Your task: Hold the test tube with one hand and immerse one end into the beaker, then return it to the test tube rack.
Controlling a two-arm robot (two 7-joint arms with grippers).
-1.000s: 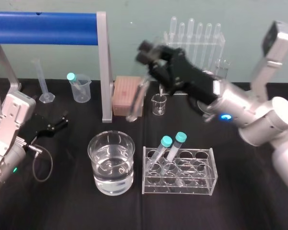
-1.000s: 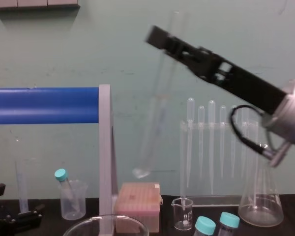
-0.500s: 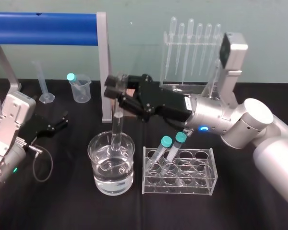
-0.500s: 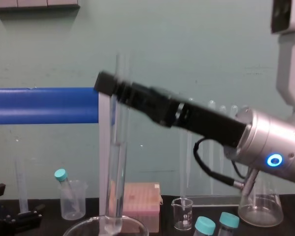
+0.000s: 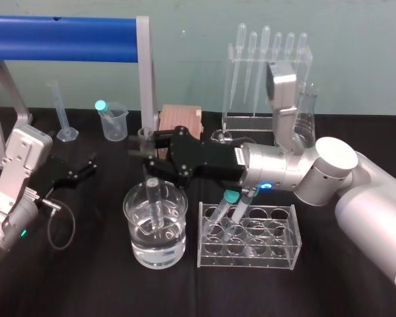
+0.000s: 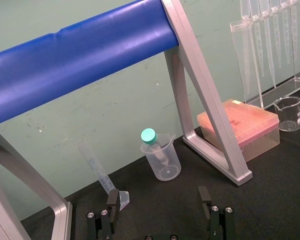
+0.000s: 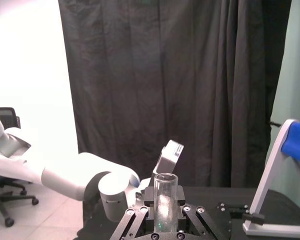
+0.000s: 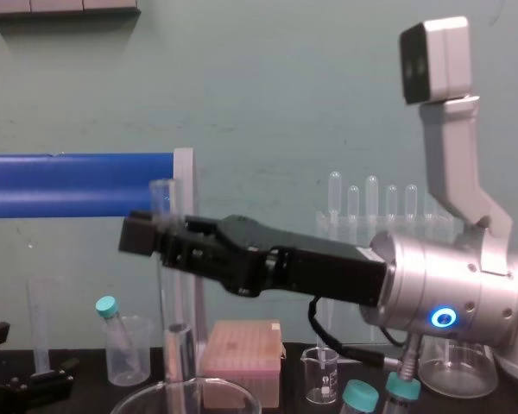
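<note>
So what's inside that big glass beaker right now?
Clear liquid and the bottom end of the test tube, held upright by the right gripper. Whether the tube's tip touches the floor of the beaker cannot be told through the glass and liquid.

I saw a clear test tube (image 5: 152,195) in my black right gripper (image 5: 144,153), a blue bar (image 5: 59,38) upper left, teal caps (image 5: 231,196) lower centre.

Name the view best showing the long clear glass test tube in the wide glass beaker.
Head view: looks down on the test tube standing in the beaker, right gripper holding it. Chest view crops the beaker; right wrist view shows the tube's mouth.
</note>
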